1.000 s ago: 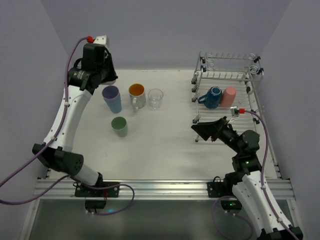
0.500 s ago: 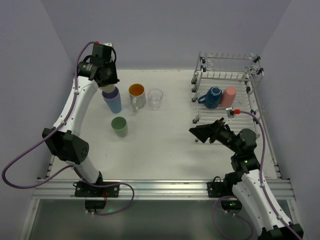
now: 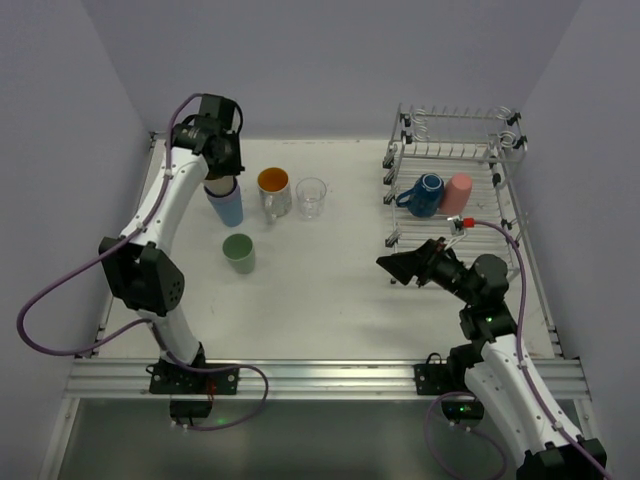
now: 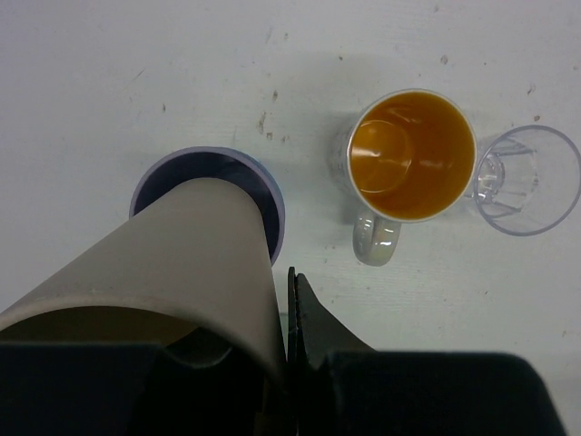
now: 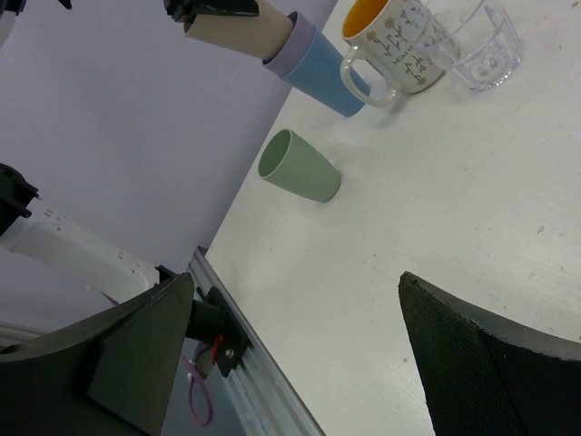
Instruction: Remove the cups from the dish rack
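**Beige cup poised over tumbler stack**

Top view: the left gripper (image 3: 218,172) is clamped on a tall beige plastic cup (image 3: 219,186). The cup's base is at the mouth of a stack of lavender and light-blue tumblers (image 3: 230,208) near the white table's (image 3: 340,290) far-left corner. The right gripper (image 3: 398,264), fingers apart, hovers beside the silver wire dish rack (image 3: 455,118) at the far-right corner.

Left wrist view: the cup looks tilted, so it may catch the rim and topple the stack onto the orange-lined ceramic mug (image 4: 413,154).

Right wrist view: nothing is held.

Worktop (image 3: 330,290) between my right claw (image 3: 392,264) and the green cup (image 3: 238,252) lies open; passage free. Mug (image 3: 273,190) and clear glass (image 3: 311,197) stand just beside each other: narrow gap. Beige cup (image 4: 172,254) in my left claw (image 3: 221,178) blocks the stacked tumblers' (image 3: 229,208) mouth. Dish rack (image 3: 505,195) walls the right side
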